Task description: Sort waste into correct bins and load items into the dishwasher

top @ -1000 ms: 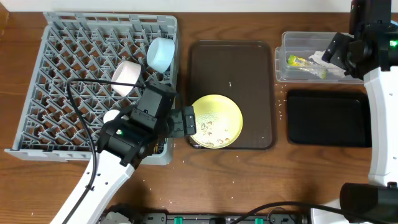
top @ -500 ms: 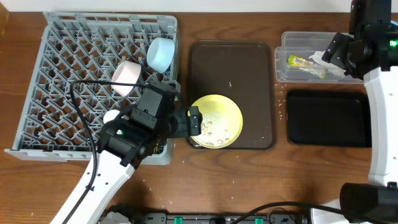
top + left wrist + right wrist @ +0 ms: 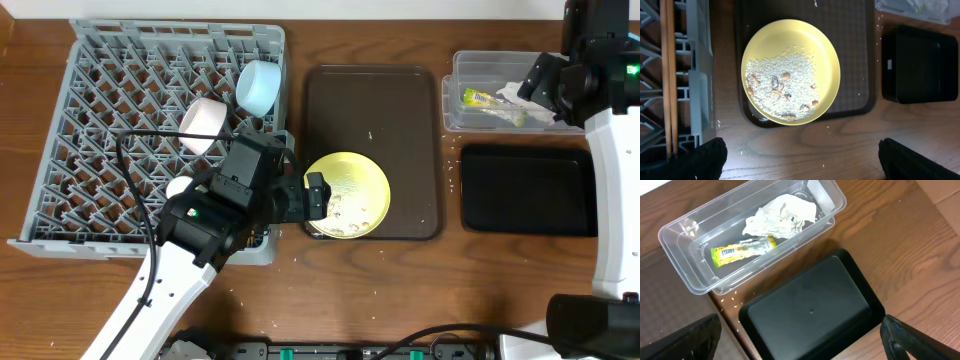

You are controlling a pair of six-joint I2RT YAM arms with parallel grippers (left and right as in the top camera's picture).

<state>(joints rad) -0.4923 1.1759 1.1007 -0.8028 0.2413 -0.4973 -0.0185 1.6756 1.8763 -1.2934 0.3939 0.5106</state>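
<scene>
A pale yellow plate (image 3: 352, 194) (image 3: 790, 70) strewn with beige crumbs (image 3: 782, 85) sits on the front of the brown serving tray (image 3: 372, 100). My left gripper (image 3: 313, 194) (image 3: 800, 161) hangs open above the plate's left edge, nothing between its fingers. In the clear tub (image 3: 456, 92) (image 3: 671, 236) lie the white napkin (image 3: 782, 215) and the yellow-green wrapper (image 3: 742, 250). Open and empty, my right gripper (image 3: 538, 82) (image 3: 800, 336) hovers over the tub and the black tray (image 3: 525, 190) (image 3: 810, 305). The grey dish rack (image 3: 110, 110) holds a light blue bowl (image 3: 258, 85), a pinkish-white bowl (image 3: 205, 125), a cream cup (image 3: 180, 187) and chopsticks (image 3: 667, 75).
A black cable (image 3: 135, 190) loops from my left arm across the rack's front. Loose crumbs (image 3: 450, 170) are scattered on the wooden table between the brown tray and the black tray.
My left gripper has shifted a little to the right, onto the plate's left edge. The right arm has not moved.
</scene>
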